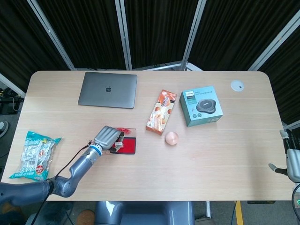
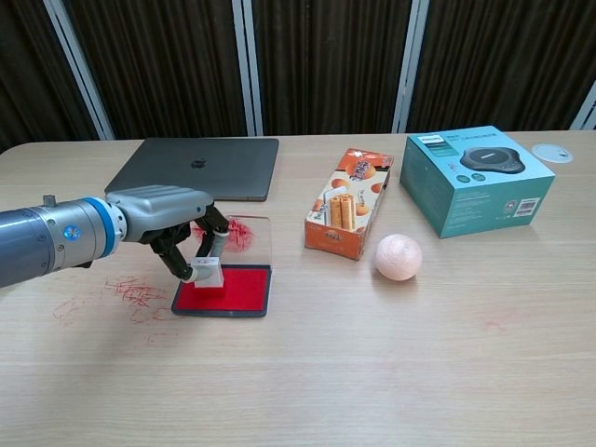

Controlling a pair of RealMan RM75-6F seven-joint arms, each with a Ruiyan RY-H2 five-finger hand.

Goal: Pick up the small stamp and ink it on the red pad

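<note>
Presently recorded: left hand [image 2: 172,223] grasping the small stamp [image 2: 208,274] on the red pad [image 2: 226,290].
Stamp was a pale, translucent block, its base touching the pad's left part; its top showed between the curled fingers [image 2: 213,246], and in the head view the hand [image 1: 107,138] covered it almost wholly. Pad [image 1: 127,146] sat in a dark tray with a clear lid standing open behind. Right hand [image 1: 292,165] was cut off at the frame edge; its fingers were open.
</note>
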